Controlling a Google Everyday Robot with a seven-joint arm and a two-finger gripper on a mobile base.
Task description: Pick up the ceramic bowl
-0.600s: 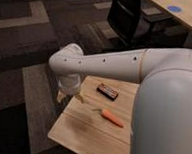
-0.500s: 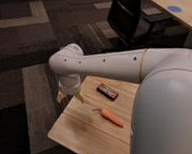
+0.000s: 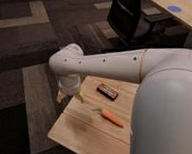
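Note:
The dark-blue ceramic bowl does not show in the camera view; my large white arm (image 3: 140, 70) covers much of the right side of the small wooden table (image 3: 80, 133). My gripper (image 3: 68, 95) hangs below the arm's bend, at the table's far left corner, well above the edge. An orange carrot (image 3: 112, 117) lies on the table to the right of the gripper.
A dark rectangular packet (image 3: 107, 91) lies on the table behind the carrot. A black office chair (image 3: 129, 16) stands beyond the table. A long wooden desk with a flat blue disc (image 3: 173, 8) is at the top right. Patterned carpet surrounds the table.

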